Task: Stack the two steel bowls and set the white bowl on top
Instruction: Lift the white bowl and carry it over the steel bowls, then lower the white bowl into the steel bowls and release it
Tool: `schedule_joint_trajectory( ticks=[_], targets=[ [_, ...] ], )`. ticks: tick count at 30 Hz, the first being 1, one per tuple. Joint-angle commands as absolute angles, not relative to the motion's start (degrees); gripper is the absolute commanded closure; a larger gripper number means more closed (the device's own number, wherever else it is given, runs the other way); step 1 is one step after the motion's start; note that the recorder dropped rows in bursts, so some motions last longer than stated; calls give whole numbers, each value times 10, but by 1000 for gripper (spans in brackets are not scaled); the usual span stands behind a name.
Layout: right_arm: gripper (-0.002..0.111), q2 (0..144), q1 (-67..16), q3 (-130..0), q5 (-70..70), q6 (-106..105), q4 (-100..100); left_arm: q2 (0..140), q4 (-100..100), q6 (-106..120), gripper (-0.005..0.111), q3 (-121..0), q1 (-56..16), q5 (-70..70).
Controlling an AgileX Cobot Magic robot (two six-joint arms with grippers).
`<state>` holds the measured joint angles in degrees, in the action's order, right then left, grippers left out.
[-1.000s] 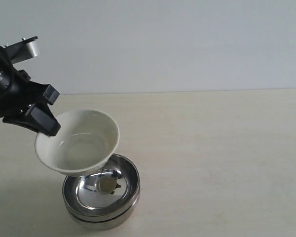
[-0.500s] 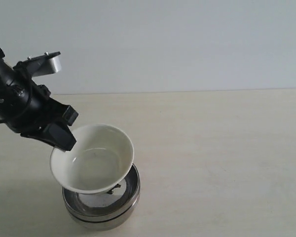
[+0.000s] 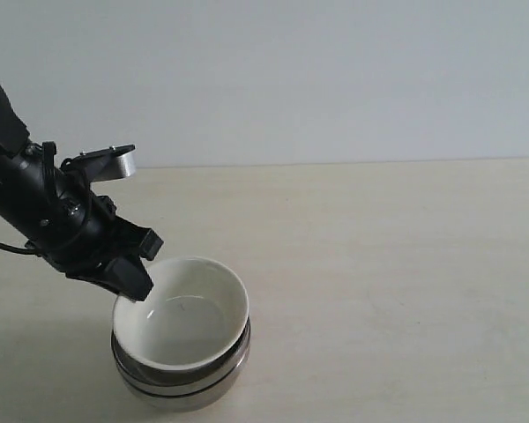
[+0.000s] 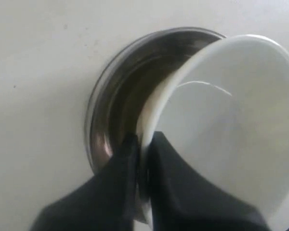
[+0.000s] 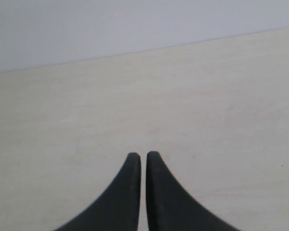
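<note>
White bowl [image 3: 183, 322] has dropped from a tilted hover into the stacked steel bowls [image 3: 178, 385], near left. Left gripper [image 3: 134, 280] still pinches its rim, so only the release is left. Right gripper [image 5: 140, 161] closed, empty.

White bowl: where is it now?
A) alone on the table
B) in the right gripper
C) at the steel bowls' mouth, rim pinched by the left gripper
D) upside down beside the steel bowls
C: the left gripper is shut on the rim of the white bowl, at the mouth of the steel bowls.
</note>
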<state>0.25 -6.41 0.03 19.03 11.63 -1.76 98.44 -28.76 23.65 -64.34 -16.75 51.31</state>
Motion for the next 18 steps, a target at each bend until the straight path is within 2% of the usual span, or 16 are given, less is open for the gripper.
schedule_joint_trajectory(
  ticks=[1,5,8,11,14,18],
  targets=[
    [108,0,-63,0,185,116,-21,983,-285,240,103,-642,-172,508],
    [108,0,-63,0,185,116,-21,983,-285,230,100,-642,-172,510],
    [108,0,-63,0,185,116,-21,983,-282,224,68,-642,-172,520],
    [108,0,-63,0,185,116,-21,983,-280,221,49,-642,-172,525],
    [108,0,-63,0,185,116,-21,983,-277,218,53,-658,-172,541],
    [108,0,-63,0,185,116,-21,983,-277,223,76,-661,-172,582]
  ],
)
